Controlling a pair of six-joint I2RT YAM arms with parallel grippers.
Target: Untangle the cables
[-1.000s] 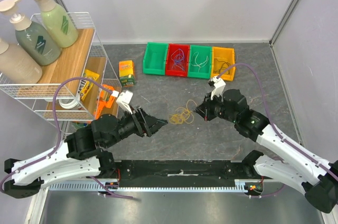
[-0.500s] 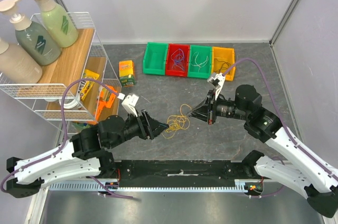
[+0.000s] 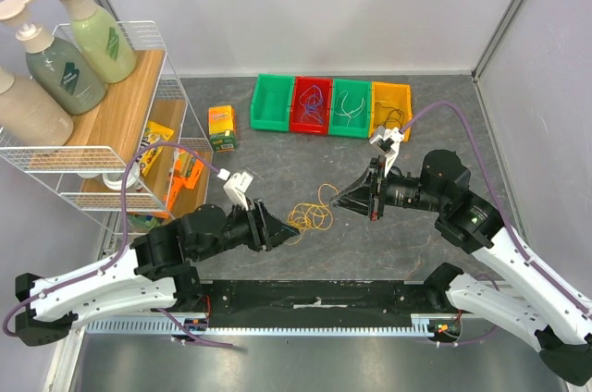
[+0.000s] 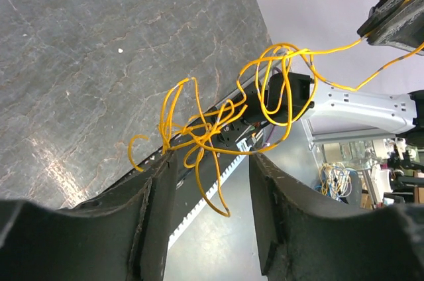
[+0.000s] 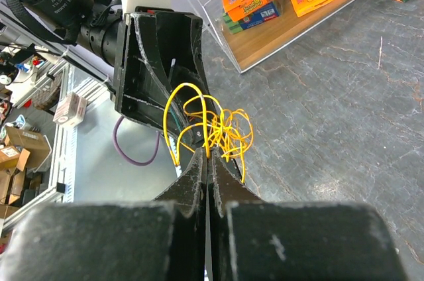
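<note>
Yellow cables [image 3: 313,214] hang knotted well above the table [image 3: 277,170], between both arms. We see the right claw [image 5: 207,158] pinched shut on a strand, while the left claw [image 4: 211,162] stands open with loops snagged across its tips. Sorted wires [image 3: 313,101] lie in the bins [image 3: 268,107]. We judge this clump still needs separating.

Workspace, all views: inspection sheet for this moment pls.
Surface: grey mottled table, nothing spilled.
Job's things: yellow wire tangle strung between both claws; sorted wires in red bin and green bin.
Clutter: orange carton.
Grippers: left claw open, tangle at its fingers; right claw shut on a strand.
Cables: mauve hoses along arms, apart from tangle.
Surroundings: wire rack holding pump bottles, left.
</note>
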